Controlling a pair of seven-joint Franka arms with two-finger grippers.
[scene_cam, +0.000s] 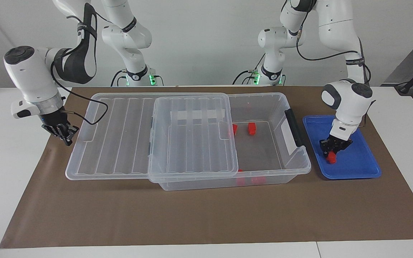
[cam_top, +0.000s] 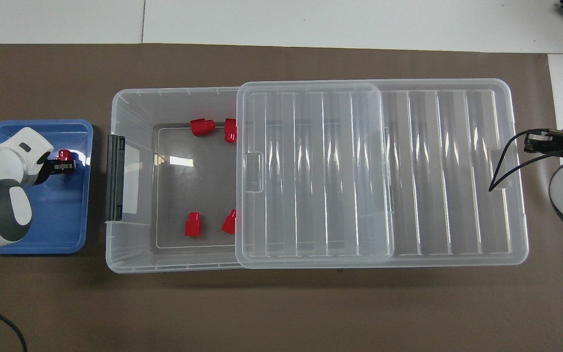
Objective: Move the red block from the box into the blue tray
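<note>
At the right of the facing frame, the left gripper (scene_cam: 332, 153) is holding the red block (scene_cam: 332, 157) in its fingers, low inside the blue tray (scene_cam: 357, 168). Releasing early risks it bouncing out. At the frame's left, the right gripper (scene_cam: 63, 134), fingers shut, is hanging just beside the lid (scene_cam: 120, 139) of the box (scene_cam: 292, 161).
</note>
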